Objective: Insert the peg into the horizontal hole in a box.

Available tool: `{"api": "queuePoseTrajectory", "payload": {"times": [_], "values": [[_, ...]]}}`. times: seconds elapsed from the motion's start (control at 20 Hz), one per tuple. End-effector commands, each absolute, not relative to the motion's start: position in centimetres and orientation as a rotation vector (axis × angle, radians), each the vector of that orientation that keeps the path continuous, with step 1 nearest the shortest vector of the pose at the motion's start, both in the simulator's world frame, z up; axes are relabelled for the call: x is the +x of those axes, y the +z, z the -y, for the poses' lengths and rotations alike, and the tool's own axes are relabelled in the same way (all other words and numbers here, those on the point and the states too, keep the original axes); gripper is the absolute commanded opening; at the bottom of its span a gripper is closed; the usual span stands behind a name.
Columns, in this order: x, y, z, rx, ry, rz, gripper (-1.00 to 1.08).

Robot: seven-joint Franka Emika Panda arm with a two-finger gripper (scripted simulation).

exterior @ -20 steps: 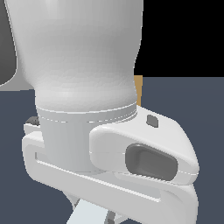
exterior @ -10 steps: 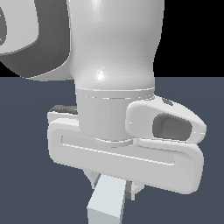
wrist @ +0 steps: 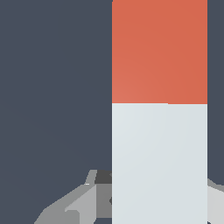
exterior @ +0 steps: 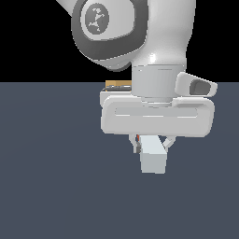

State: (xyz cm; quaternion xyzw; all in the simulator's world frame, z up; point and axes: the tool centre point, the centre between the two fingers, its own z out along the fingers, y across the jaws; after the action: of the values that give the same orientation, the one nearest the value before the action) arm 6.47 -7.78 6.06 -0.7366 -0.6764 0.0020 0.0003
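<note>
We find the gripper closed on the peg, with one finger visible at the exterior view's left of the bar and the other at its right, both pressed against its sides. In the exterior view the peg's pale end faces the camera as a light square block just below the white hand body, and a thin sliver of orange-red shows beside the left finger. The peg appears clear of the dark blue-grey floor, though we cannot confirm its height above it.

In the wrist view the peg fills much of the frame as a broad straight bar, pale grey-white along the part nearer the fingers and orange-red along the far part, the two colours meeting at a clean line. A grey fingertip shows at either side of the pale section, in contact with it.

We note the box only as a narrow tan strip behind the hand, at the far edge of the floor, mostly hidden by the wrist. It stands well apart from the peg. The hole cannot be seen in either view.
</note>
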Motion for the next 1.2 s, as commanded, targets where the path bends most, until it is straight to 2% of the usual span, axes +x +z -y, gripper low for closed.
{"api": "queuePoseTrajectory", "payload": {"times": [0.0, 0.6, 1.15], "values": [[8.2, 7.3, 4.7, -2.251, 0.003, 2.195, -1.00], [12.9, 11.3, -9.0, -1.959, 0.001, 2.458, -1.00], [13.9, 13.0, -15.0, -1.824, 0.000, 2.558, -1.00]]}}
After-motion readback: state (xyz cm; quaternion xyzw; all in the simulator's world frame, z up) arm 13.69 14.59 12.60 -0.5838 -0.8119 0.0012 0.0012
